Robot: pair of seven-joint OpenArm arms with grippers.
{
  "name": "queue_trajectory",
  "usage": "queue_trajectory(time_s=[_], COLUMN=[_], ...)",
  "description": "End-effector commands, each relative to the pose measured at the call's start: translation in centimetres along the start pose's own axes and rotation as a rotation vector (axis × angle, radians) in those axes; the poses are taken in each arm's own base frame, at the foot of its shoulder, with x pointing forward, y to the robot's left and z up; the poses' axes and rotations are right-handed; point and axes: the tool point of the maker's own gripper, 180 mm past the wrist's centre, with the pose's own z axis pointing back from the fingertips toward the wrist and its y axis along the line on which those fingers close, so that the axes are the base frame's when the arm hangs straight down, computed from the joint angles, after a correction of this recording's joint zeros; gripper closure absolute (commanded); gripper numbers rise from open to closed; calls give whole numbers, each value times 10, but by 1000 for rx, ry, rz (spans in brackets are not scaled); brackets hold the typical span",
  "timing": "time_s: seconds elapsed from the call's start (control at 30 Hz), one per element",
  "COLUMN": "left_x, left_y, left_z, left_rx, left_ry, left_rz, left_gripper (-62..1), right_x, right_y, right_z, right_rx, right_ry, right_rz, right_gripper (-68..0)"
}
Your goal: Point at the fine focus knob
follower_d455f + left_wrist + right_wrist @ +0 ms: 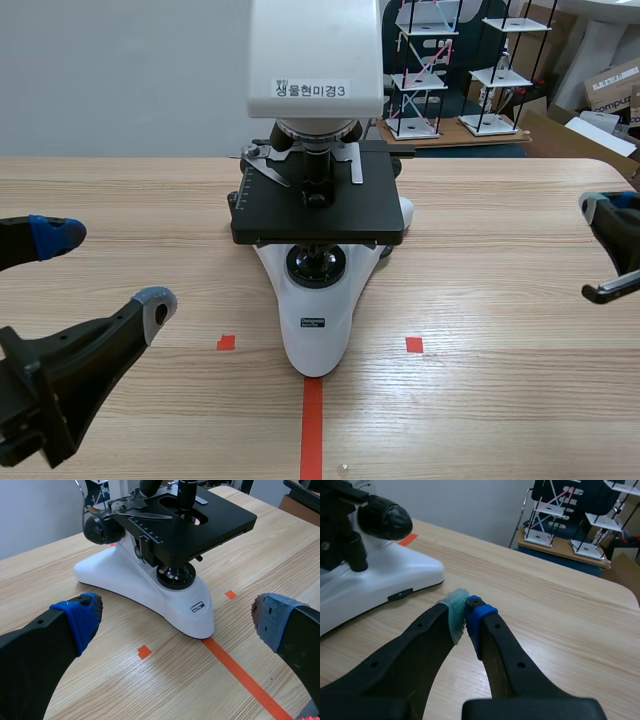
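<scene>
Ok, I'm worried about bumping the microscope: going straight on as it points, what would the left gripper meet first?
Probably the microscope's white base, whose front foot lies ahead between the left gripper's open fingers; the focus knob sits further back, off that line.

we see a pale wooden table point(500, 400) bearing an orange-red tape line point(312, 430). a white and black microscope point(316, 310) stands on it, its base touching that line's far end.

A plain pale grey wall point(120, 80) is seen behind the far edge of the light wood-grain tabletop point(500, 420). Beyond its far right corner, black-framed racks with white shelves point(418, 80) are set on a low wooden platform point(470, 135), and brown cardboard boxes point(612, 85) are stacked nearby.
</scene>
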Motion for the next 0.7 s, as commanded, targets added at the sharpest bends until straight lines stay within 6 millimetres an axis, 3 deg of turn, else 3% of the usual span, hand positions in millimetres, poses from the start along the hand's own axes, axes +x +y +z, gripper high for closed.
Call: queue_trajectory(time_s=[0.0,0.43,0.67], left_x=[7,7,7], left_y=[1,1,1], left_z=[-1,-1,-1], left_rx=[3,3,3], left_ry=[-30,-30,-29], left_rz=[3,3,3], left_gripper=[-623,-623,-623], right_x=[15,12,13], right_y=[-1,-2,1], right_z=[-11,-77,-102], right_rx=[17,86,121], right_ry=[-45,-66,-87], right_rz=[24,34,37], right_gripper=[-15,-10,-10])
